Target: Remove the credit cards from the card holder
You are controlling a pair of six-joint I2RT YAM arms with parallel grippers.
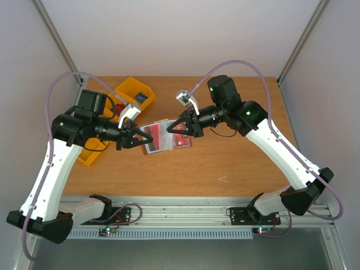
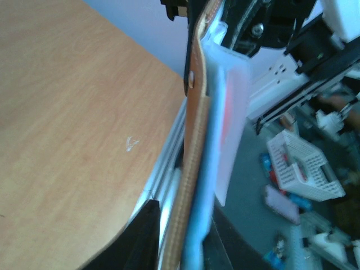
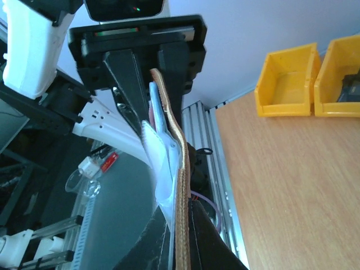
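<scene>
Holder [image 2: 191, 169] seen edge-on, upright, running from bottom centre to top. Brown outer face is toward the table [image 2: 67, 112]. Grey-blue lining [image 2: 205, 185] is on the other side, with a clear sleeve [image 2: 236, 101] splayed off it and the red of a card [image 2: 226, 121] showing through. Near end sits between left gripper [image 2: 185, 250] fingers; grip unclear. Right gripper [image 2: 208, 39] clamps far end. White basket [image 2: 304, 166] at lower right, blurred.

Left end effector [image 1: 147, 136] facing right end effector [image 1: 174, 126], tips close together, only the right clamped.
</scene>
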